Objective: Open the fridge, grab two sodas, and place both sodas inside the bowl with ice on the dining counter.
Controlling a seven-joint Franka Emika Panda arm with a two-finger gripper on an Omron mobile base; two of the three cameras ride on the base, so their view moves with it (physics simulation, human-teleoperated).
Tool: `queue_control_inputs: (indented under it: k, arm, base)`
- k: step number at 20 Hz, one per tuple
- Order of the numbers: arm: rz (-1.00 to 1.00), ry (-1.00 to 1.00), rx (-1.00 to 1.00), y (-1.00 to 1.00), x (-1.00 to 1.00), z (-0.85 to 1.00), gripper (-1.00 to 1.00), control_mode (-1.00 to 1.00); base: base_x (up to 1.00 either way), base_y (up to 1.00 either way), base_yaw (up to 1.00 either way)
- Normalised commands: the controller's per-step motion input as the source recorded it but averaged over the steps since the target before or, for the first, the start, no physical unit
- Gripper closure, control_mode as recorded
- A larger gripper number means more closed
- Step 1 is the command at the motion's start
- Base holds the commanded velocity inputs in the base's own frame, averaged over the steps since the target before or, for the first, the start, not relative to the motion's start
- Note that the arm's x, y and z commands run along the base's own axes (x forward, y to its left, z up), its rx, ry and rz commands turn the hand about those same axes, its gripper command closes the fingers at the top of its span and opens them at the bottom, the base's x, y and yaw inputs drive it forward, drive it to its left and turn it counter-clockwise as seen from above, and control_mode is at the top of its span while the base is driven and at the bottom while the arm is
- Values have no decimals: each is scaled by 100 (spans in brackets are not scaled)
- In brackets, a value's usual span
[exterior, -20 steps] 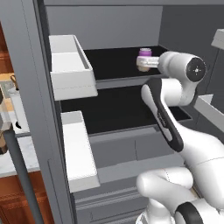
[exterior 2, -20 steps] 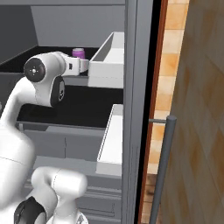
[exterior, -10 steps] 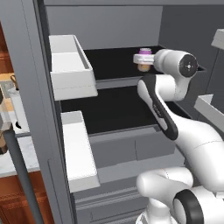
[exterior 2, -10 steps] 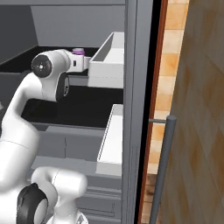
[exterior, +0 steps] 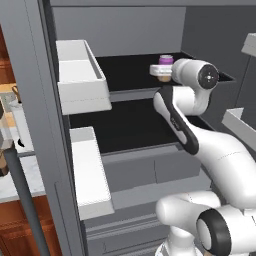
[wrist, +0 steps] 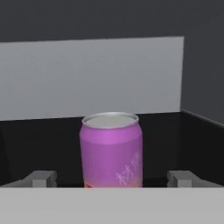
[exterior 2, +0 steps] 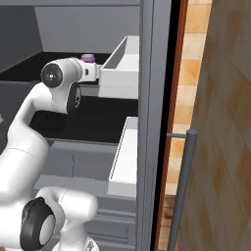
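One pink-purple soda can (wrist: 111, 151) stands upright directly ahead of our gripper (wrist: 112, 179), centred between its two fingertips (wrist: 41, 178) and clear of both. We see the jaws spread fully wide and holding nothing (no contact yet). The can rests on the fridge's upper black shelf (exterior: 130, 75).

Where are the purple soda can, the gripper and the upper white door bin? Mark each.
purple soda can (wrist: 111, 151), hand view, middle of its side.
gripper (wrist: 112, 178), hand view, midway between fingertips.
upper white door bin (exterior: 82, 95), left base view, front wall.
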Motion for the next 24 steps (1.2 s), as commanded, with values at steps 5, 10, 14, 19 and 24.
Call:
queue_control_inputs:
  k: [5,10,14,19,24]
  arm:
    - [0,0,-1,0,21,-8,-100,-100]
    - [0,0,0,-1,25,-3,-100,-100]
    - [0,0,0,0,17,0,-100,-100]
    - [0,0,0,0,10,-2,100,-100]
    - [0,0,0,0,11,-2,100,-100]
  base:
    - [0,0,0]
    - [0,0,0]
    - [0,0,0]
    - [0,0,0]
    - [0,0,0]
